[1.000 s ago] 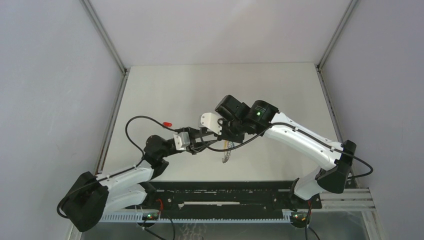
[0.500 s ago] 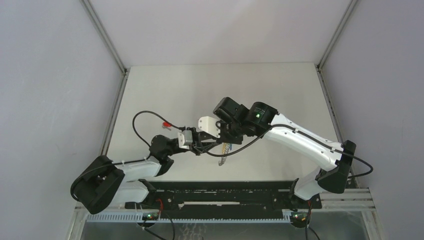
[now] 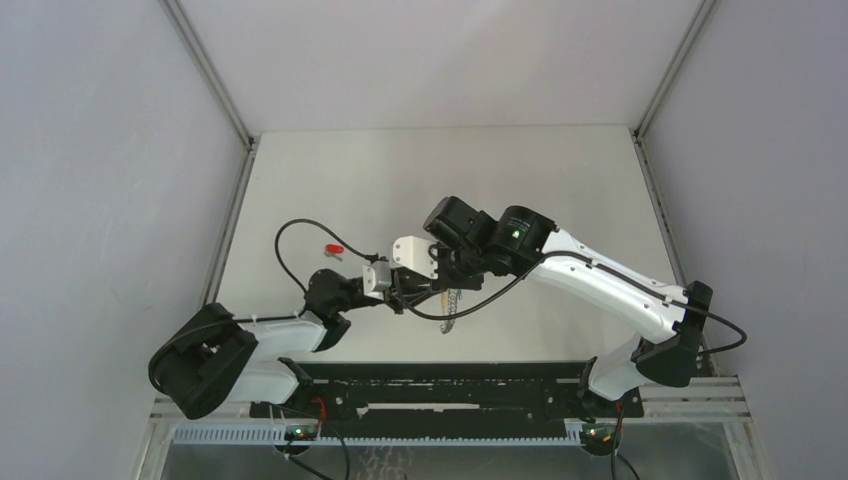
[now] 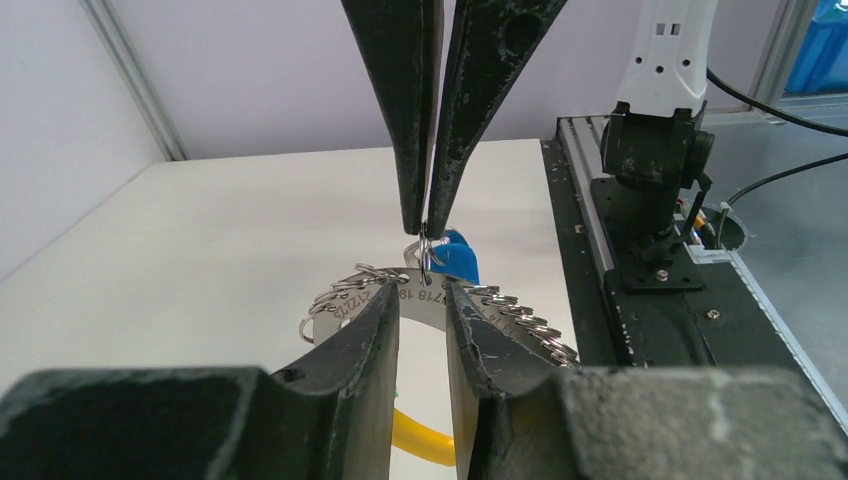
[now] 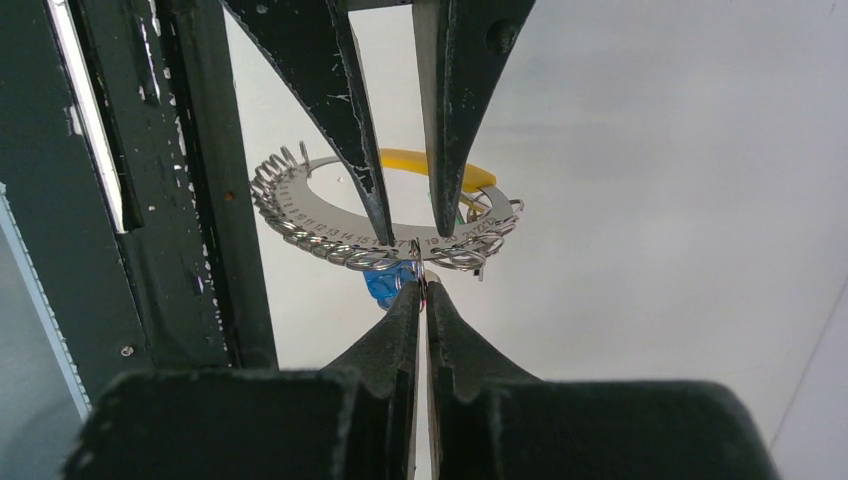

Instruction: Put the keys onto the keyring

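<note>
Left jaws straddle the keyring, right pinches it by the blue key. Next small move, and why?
Probably close the left gripper on the keyring. Its jaws stand apart either side of the numbered band, so that end is not yet clamped, while the shut right gripper holds it beside the blue key.

Item: flat silver ring-shaped metal plate of the keyring (image 4: 425,298).
Marking: small dark engraved numerals, running in sequence round its face.
Left wrist view: "18" and "19" legible on the near band. Further left, tilted, what look like "21" and "20".
Right wrist view: the same numerals, mostly too small to read with certainty.
</note>
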`<state>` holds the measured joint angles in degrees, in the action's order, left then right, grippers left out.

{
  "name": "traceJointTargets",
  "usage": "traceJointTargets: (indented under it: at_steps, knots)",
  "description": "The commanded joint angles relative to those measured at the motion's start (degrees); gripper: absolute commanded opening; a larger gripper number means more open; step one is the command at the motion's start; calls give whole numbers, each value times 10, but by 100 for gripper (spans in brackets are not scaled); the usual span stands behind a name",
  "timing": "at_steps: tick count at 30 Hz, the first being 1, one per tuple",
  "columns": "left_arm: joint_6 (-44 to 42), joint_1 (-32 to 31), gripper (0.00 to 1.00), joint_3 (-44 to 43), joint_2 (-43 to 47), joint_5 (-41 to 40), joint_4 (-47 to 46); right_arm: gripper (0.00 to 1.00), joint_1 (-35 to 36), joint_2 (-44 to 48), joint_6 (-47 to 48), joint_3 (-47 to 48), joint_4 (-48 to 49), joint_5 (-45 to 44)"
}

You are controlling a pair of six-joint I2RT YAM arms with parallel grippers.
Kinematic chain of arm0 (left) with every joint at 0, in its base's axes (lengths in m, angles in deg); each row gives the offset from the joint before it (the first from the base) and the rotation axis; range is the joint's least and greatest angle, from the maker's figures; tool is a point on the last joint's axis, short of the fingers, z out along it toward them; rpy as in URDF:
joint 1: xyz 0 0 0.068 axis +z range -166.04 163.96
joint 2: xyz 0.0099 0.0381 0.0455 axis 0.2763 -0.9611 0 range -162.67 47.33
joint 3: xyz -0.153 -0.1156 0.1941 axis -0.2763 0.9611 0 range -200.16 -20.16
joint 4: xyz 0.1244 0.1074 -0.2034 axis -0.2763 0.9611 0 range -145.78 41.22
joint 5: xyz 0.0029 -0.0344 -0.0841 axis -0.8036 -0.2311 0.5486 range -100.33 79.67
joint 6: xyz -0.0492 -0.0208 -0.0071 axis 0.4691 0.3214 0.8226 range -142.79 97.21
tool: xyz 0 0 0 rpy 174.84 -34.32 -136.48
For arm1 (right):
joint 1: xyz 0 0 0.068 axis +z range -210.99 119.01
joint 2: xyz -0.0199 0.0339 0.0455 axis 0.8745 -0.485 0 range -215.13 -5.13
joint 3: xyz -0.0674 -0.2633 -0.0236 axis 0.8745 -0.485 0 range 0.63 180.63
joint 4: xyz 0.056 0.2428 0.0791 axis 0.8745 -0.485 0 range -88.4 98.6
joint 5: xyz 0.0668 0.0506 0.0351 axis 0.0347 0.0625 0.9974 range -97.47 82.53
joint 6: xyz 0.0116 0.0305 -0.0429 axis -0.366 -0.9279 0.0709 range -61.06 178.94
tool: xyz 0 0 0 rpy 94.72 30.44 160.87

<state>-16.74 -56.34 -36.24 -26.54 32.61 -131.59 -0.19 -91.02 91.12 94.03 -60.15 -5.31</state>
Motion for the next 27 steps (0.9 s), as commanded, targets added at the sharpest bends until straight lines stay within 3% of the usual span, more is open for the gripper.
traceJointTargets:
  at_steps: [1, 10, 27]
  knots:
    - [7, -4, 28, -27, 15, 17, -32, 0, 6, 15, 7, 26, 24, -2]
    - [16, -5, 28, -31, 24, 28, -33, 0, 9, 13, 9, 26, 27, -1]
    - [22, -6, 18, -33, 25, 17, -38, 0, 23, 5, 14, 24, 27, -1]
